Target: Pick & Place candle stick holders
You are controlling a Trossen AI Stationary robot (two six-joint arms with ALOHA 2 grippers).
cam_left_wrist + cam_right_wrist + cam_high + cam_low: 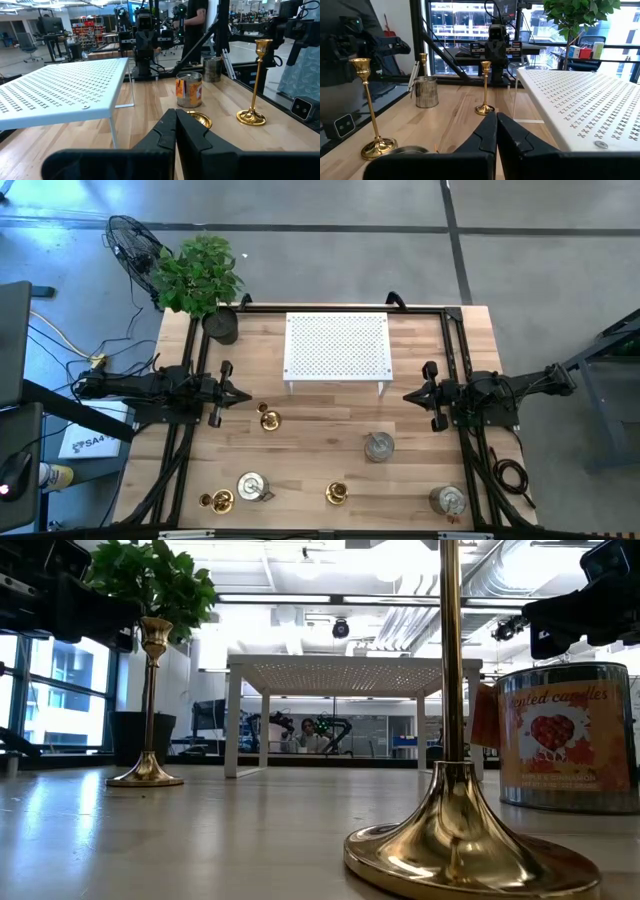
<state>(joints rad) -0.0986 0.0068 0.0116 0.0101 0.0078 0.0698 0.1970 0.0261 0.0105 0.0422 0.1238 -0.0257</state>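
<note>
Three gold brass candlesticks stand upright on their round bases on the wooden table: one (270, 420) near my left gripper, one (336, 494) at the near middle and one (217, 501) at the near left. Three squat silver-grey cans stand at the centre right (378, 446), near left (253, 486) and near right (447, 500). My left gripper (236, 392) (176, 112) is shut and empty at the table's left. My right gripper (412, 395) (496, 115) is shut and empty at the right. Both point inward, clear of everything.
A white perforated rack (337, 347) stands on legs at the far middle. A black plant pot (221, 326) with a green plant sits at the far left corner. Black frame rails (455, 340) run along the table's sides. In the low view a candlestick (452, 740) stands close to the camera.
</note>
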